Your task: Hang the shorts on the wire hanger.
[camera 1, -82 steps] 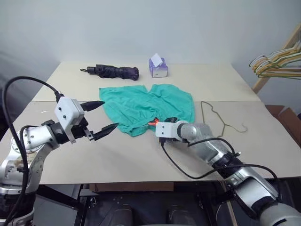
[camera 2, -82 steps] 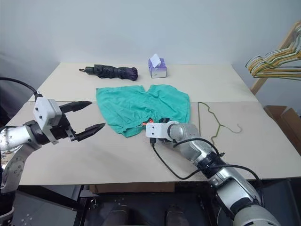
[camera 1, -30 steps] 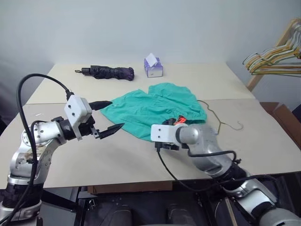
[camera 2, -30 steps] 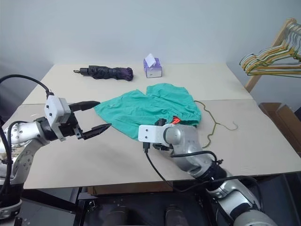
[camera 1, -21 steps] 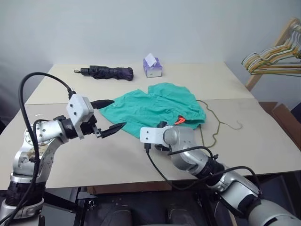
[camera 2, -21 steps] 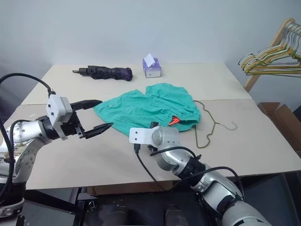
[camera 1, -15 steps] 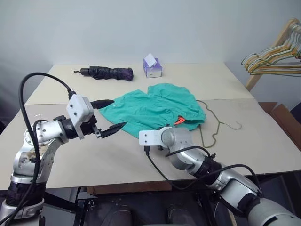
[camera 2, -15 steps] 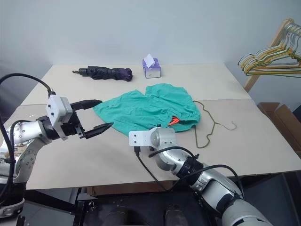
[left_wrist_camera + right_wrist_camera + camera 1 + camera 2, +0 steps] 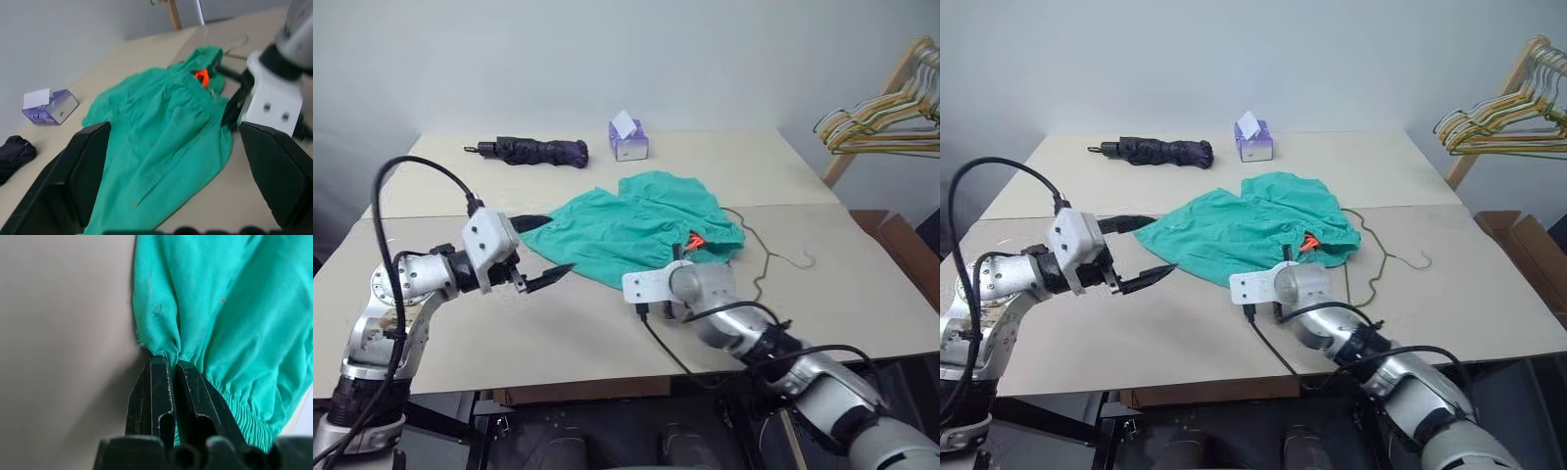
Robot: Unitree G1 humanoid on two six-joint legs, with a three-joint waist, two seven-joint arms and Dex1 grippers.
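Note:
The teal-green shorts (image 9: 636, 217) lie spread across the middle of the table (image 9: 558, 328), with a small orange-red tab (image 9: 693, 238) near their front right corner. My right gripper (image 9: 168, 368) is shut on a pinch of the shorts' near edge, just beside the gathered waistband (image 9: 244, 413). The thin wire hanger (image 9: 759, 262) lies flat to the right of the shorts, its upper part tucked under the fabric. My left gripper (image 9: 553, 245) hovers open at the left corner of the shorts, nothing between its fingers (image 9: 73, 181).
A folded black umbrella (image 9: 533, 151) and a purple tissue box (image 9: 628, 140) sit at the back of the table. A bunch of hangers (image 9: 876, 127) hangs on a wooden rack at far right, above a cardboard box (image 9: 911, 245).
My right gripper has gone from open to shut on the shorts' near edge. The left gripper has sunk slightly toward the table, still open.

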